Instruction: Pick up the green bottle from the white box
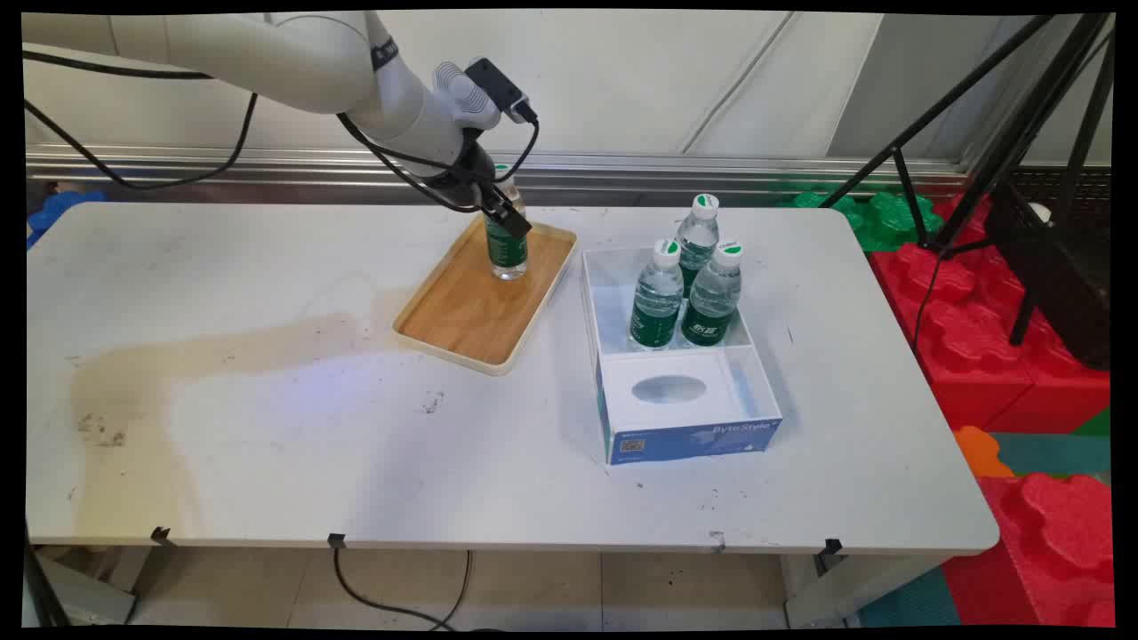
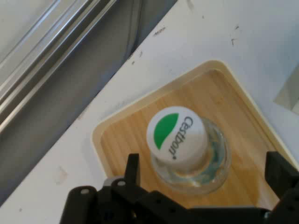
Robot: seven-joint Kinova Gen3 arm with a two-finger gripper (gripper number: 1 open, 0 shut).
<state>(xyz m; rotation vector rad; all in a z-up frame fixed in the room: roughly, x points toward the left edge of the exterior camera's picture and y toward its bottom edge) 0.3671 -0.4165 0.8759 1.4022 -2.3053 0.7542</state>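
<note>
- Four water bottles in the main view: one bottle (image 1: 508,253) stands upright at the far end of a wooden tray (image 1: 462,324); three bottles (image 1: 689,289) stand upright together in the far part of an open white box (image 1: 689,418) just right of the tray.
- Main view: gripper (image 1: 504,218) comes down from the upper left over the tray bottle, its black fingers around the bottle's upper part. White table (image 1: 267,427) carries a brownish shadow on its left half.
- Hand view: looks straight down on the bottle's (image 2: 190,154) white cap with green mark. Gripper (image 2: 205,175) is spread wide; fingers (image 2: 132,169) stand either side of the bottle with gaps visible, apparently not pressing it.
- Hand view: bottle sits near a rounded corner of the tray (image 2: 224,100); table (image 2: 224,32) beyond.
</note>
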